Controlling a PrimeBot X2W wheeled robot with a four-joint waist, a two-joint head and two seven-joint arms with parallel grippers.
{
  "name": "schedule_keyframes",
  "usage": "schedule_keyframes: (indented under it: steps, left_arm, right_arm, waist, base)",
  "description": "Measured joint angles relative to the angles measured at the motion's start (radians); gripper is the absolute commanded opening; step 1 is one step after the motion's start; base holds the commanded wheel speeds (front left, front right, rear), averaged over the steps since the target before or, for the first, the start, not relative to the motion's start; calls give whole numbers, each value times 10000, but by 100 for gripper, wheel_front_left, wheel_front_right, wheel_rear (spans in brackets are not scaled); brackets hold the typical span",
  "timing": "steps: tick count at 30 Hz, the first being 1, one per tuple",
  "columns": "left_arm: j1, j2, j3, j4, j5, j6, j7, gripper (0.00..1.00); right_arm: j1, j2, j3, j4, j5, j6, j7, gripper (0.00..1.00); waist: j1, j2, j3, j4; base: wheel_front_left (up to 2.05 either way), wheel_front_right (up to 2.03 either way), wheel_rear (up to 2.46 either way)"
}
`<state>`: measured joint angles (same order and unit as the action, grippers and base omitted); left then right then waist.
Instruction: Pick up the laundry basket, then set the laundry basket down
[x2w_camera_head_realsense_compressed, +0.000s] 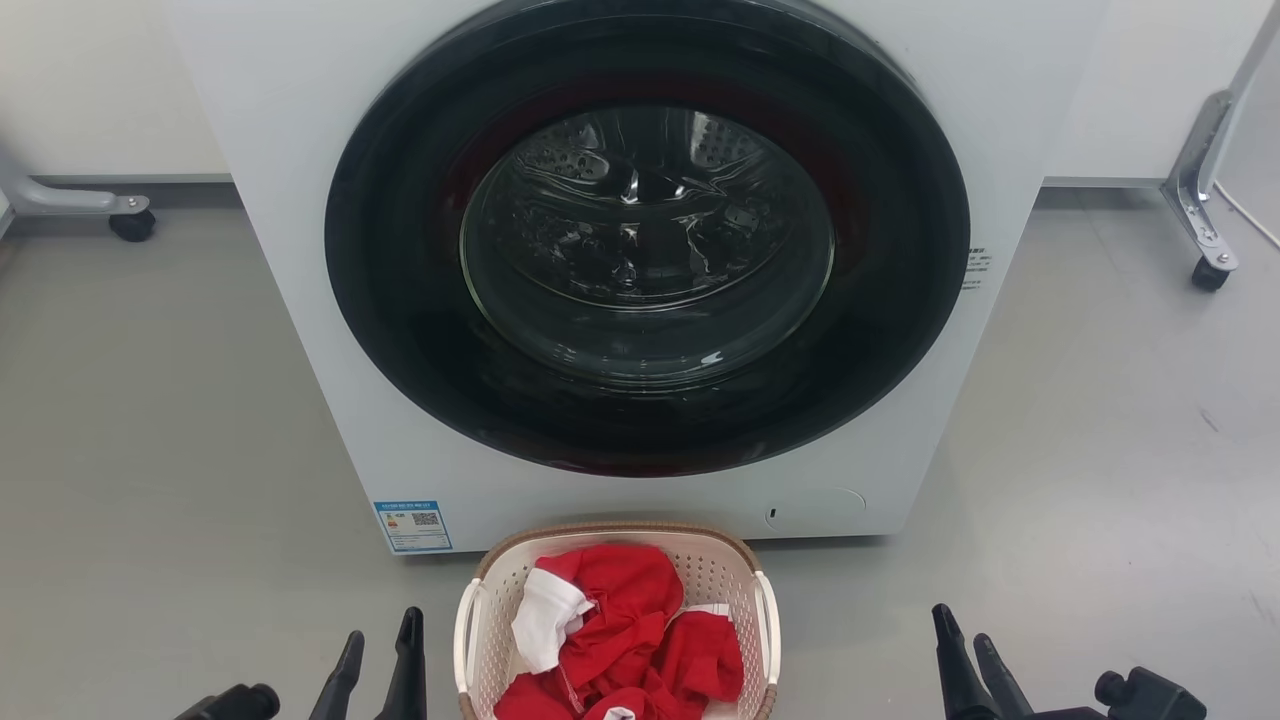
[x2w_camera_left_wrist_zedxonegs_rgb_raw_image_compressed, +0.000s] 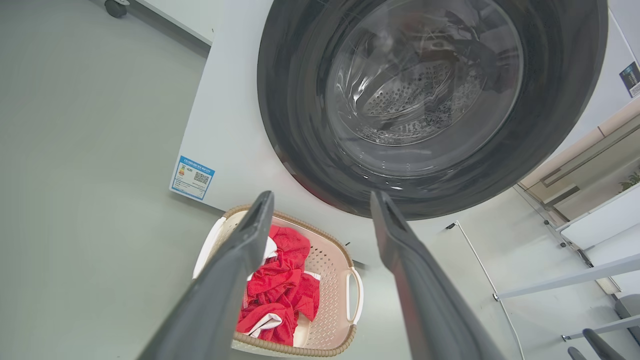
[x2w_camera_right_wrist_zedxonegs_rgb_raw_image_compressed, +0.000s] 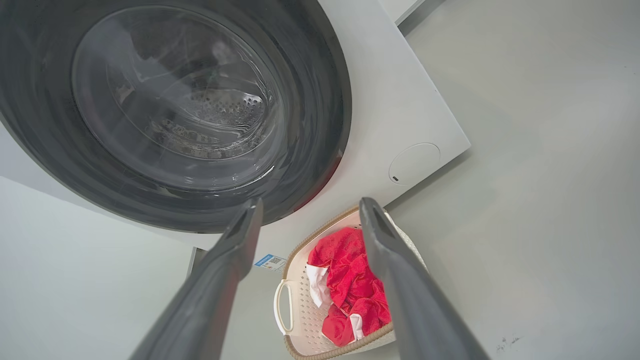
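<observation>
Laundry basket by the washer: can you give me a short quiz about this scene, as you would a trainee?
1. True or false: the round dark glass door of the white front-loading washer is shut.
2. What lies in the small cream perforated plastic laundry basket with the brown woven-look rim? A) crumpled red and white clothes B) blue towels C) nothing
3. Is the left gripper or the right gripper touching the basket?
Key: 1 true. 2 A. 3 Neither; both are open, one on each side of the basket, apart from it.
</observation>
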<state>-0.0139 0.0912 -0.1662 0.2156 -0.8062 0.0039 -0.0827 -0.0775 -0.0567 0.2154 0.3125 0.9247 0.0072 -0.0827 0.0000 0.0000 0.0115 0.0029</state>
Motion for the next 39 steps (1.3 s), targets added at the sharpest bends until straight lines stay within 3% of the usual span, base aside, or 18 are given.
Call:
schedule_keyframes:
  steps: [39]
  left_arm:
    - [443, 98, -1164, -435, 5816, 1018, -1496, 100]
  right_arm:
    - [0, -98, 1887, -146, -5396, -779, -1486, 100]
  waist:
    - [0, 0, -182, 51]
  base:
    - [0, 0, 0]
